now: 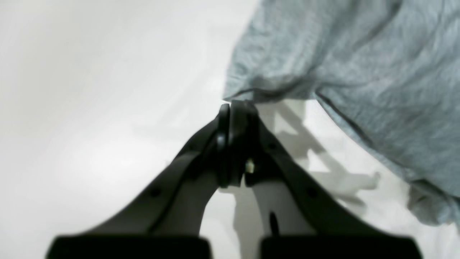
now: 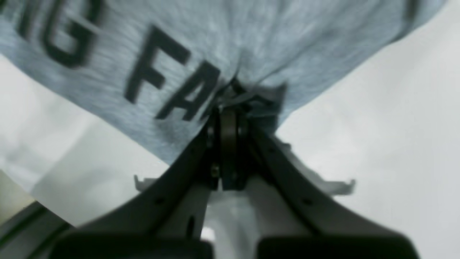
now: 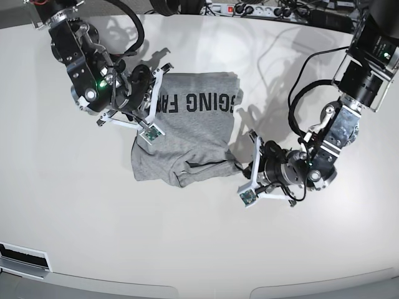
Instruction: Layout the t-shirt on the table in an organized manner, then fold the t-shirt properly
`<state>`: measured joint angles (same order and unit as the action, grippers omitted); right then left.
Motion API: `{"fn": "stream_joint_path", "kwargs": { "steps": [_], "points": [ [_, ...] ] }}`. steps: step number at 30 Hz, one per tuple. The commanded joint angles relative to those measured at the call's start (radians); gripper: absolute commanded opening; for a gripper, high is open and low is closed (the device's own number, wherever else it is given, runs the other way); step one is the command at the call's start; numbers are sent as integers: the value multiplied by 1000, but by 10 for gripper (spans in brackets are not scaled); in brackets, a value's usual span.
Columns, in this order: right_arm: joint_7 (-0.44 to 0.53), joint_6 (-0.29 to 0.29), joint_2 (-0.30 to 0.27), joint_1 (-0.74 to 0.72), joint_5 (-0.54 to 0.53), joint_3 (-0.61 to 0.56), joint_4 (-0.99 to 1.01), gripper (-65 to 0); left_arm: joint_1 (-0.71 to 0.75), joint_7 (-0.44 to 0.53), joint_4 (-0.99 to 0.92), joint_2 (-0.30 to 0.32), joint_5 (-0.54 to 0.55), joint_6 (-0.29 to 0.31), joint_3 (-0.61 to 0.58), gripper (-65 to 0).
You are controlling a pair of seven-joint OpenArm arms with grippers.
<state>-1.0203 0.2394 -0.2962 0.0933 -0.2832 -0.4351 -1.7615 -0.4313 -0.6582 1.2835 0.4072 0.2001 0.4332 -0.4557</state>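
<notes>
The grey t-shirt [image 3: 187, 137] lies crumpled in the middle of the white table [image 3: 93, 237], partly doubled over, with its black lettering facing up along the far part. My right gripper [image 3: 159, 94] is at the shirt's left edge beside the letters. In the right wrist view the right gripper [image 2: 230, 108] is shut on bunched fabric of the t-shirt [image 2: 251, 36]. My left gripper [image 3: 240, 167] is at the shirt's near right corner. In the left wrist view the left gripper [image 1: 235, 106] is shut, its tips pinching the edge of the t-shirt [image 1: 359, 54].
A power strip [image 3: 249, 9] with plugs and cables lies along the table's far edge. A black cable [image 3: 293, 99] loops by the arm on the right. The table's rounded front edge [image 3: 187, 289] runs along the bottom of the base view.
</notes>
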Motion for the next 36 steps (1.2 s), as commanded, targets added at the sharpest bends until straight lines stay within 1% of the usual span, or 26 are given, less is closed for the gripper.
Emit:
{"fn": "stream_joint_path", "kwargs": {
  "steps": [1, 2, 3, 4, 6, 7, 8, 10, 11, 13, 14, 16, 18, 20, 21, 23, 27, 30, 33, 36],
  "points": [
    [13, -21, -4, -16, 27, 6, -45, -650, -29, -14, 33, 18, 31, -5, 39, -650],
    [16, -40, -7, -16, 53, 10, -66, -650, -29, -50, 48, 25, 81, -5, 71, -650],
    [23, -58, -11, -16, 56, 22, -81, -650, -28, -85, 61, 33, 146, 2, 105, -650],
    [33, -65, -18, -16, 45, 40, -93, -650, -26, -118, 72, 45, 223, 25, 145, -650],
    [45, -63, -23, -15, 8, 92, -121, -650, -13, -162, 85, 72, 396, 103, 234, -650],
    [53, -52, -22, -15, -23, 126, -138, -650, 0, -179, 87, 88, 479, 149, 280, -650],
    [66, -25, -22, -15, -64, 163, -156, -650, 16, -191, 87, 102, 552, 192, 325, -650],
    [105, 77, -22, -2, -177, 253, -194, -650, 64, -203, 87, 121, 659, 265, 411, -650],
    [110, 137, -22, 6, -261, 301, -211, -650, 90, -213, 89, 126, 699, 265, 447, -650],
    [86, 283, -20, 24, -468, 397, -234, -650, 144, -255, 90, 130, 775, 265, 509, -650],
    [57, 351, -19, 33, -579, 440, -237, -650, 169, -280, 92, 130, 821, 265, 535, -650],
    [-40, 451, -13, 54, -784, 512, -237, -650, 220, -332, 101, 130, 922, 265, 582, -650],
    [-143, 459, -5, 83, -944, 570, -237, -650, 278, -374, 129, 130, 1007, 265, 630, -650],
    [-224, 459, 1, 122, -1061, 621, -237, -650, 351, -416, 181, 130, 1075, 265, 682, -650],
    [-250, 459, 3, 147, -1097, 643, -238, -650, 393, -437, 219, 130, 1097, 265, 705, -650],
    [-270, 459, 2, 201, -1107, 682, -240, -650, 484, -468, 317, 131, 1103, 265, 745, -650],
    [-279, 459, 2, 312, -1128, 756, -243, -650, 687, -473, 542, 130, 1098, 265, 795, -650],
    [-314, 459, 3, 398, -1184, 801, -278, -650, 835, -473, 696, 130, 1067, 265, 840, -650],
    [-328, 459, 2, 506, -1183, 847, -346, -650, 978, -473, 800, 130, 1015, 265, 896, -650],
    [-331, 459, 2, 623, -1183, 900, -394, -650, 1108, -474, 863, 130, 973, 218, 951, -650]
  ]
}}
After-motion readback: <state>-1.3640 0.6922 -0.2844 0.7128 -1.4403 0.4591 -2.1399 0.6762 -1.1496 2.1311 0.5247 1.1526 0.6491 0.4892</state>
